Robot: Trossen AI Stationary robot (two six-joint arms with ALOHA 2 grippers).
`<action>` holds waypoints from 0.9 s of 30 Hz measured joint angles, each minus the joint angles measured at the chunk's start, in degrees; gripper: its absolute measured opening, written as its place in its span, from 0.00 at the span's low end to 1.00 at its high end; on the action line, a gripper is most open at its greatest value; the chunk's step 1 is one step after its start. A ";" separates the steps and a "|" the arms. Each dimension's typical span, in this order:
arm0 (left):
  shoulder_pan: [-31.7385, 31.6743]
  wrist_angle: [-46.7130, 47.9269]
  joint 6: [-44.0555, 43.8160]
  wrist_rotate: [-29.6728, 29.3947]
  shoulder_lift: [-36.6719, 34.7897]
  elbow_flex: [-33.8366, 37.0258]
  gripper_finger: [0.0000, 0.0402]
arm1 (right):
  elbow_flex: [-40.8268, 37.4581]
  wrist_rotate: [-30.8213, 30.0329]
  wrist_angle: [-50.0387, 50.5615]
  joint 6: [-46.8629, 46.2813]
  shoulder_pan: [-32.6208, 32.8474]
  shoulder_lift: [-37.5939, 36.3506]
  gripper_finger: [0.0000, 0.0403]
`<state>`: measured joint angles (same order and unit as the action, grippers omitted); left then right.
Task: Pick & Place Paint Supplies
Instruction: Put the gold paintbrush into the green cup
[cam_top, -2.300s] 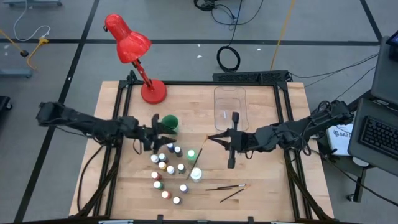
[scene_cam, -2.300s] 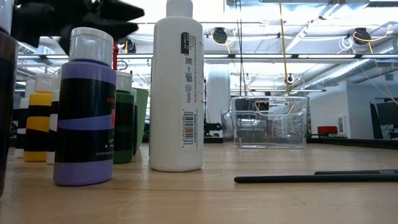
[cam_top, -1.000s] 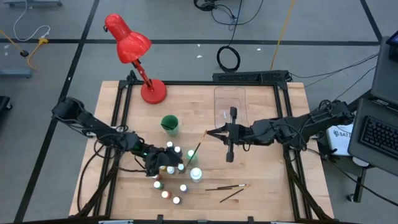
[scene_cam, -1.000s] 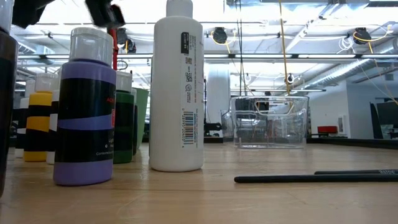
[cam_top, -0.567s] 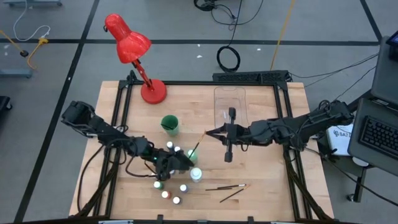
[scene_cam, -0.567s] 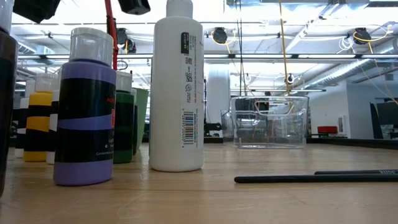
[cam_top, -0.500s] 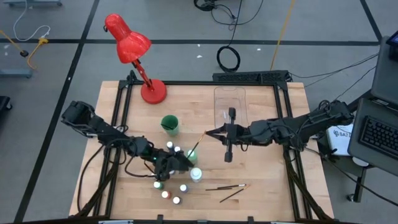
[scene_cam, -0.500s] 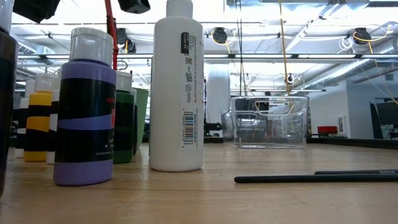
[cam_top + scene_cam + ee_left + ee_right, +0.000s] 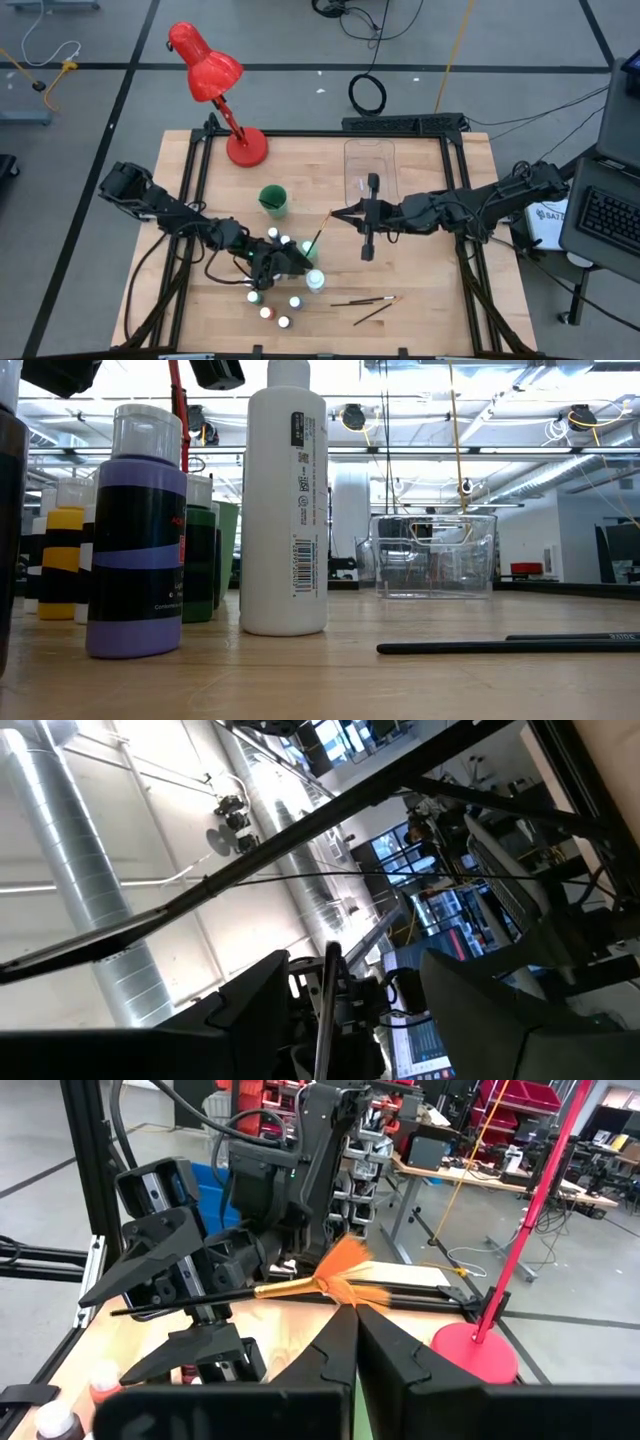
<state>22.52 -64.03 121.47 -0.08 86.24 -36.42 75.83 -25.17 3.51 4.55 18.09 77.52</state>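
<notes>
My right gripper (image 9: pixel 333 215) (image 9: pixel 350 1308) is shut on a thin paintbrush (image 9: pixel 317 236) with a gold ferrule and orange bristles (image 9: pixel 345 1268). The brush's dark handle (image 9: pixel 180 1303) slants toward the bottle cluster. My left gripper (image 9: pixel 289 262) (image 9: pixel 355 960) hovers over that cluster. It is open, its fingers (image 9: pixel 160 1230) standing on either side of the handle (image 9: pixel 325 1005) without touching. Several tiny white-capped bottles (image 9: pixel 272 285) stand on the table. With them are a green bottle (image 9: pixel 308 246) and a white bottle (image 9: pixel 315 281) (image 9: pixel 285 500). My right gripper pinches the paintbrush between its two fingers at the ferrule's bristle end (image 9: pixel 325 1286). It comes level from the table's right, and the fingers lie across the brush. The brush is lifted clear, with its handle slanting toward the near left.
A red desk lamp (image 9: pixel 225 90) stands at the far left corner and a green cup (image 9: pixel 272 200) left of centre. A clear plastic bin (image 9: pixel 370 165) (image 9: pixel 432 555) sits at the far middle. Three more brushes (image 9: pixel 365 305) (image 9: pixel 510 646) lie near the front edge.
My left gripper has moved toward the table's near edge across the bottle cluster and reached the brush's handle end. Its fingers now stand around the handle. My right gripper has kept hold of the brush and barely shifted.
</notes>
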 joint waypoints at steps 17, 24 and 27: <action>0.00 3.50 -1.57 -6.49 0.00 -3.30 0.16 | 0.00 0.01 1.55 -0.91 0.00 -0.03 0.00; 0.02 4.04 -1.29 -8.20 0.00 -3.30 0.03 | 0.00 0.00 1.60 -0.93 0.00 -0.04 0.00; 0.00 4.20 -1.16 -10.14 0.00 -3.32 0.01 | 0.00 -0.03 1.59 -0.95 0.00 -0.04 0.00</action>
<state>22.52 -59.83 120.31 -10.22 86.24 -39.75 75.83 -25.19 5.10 3.60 18.09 77.47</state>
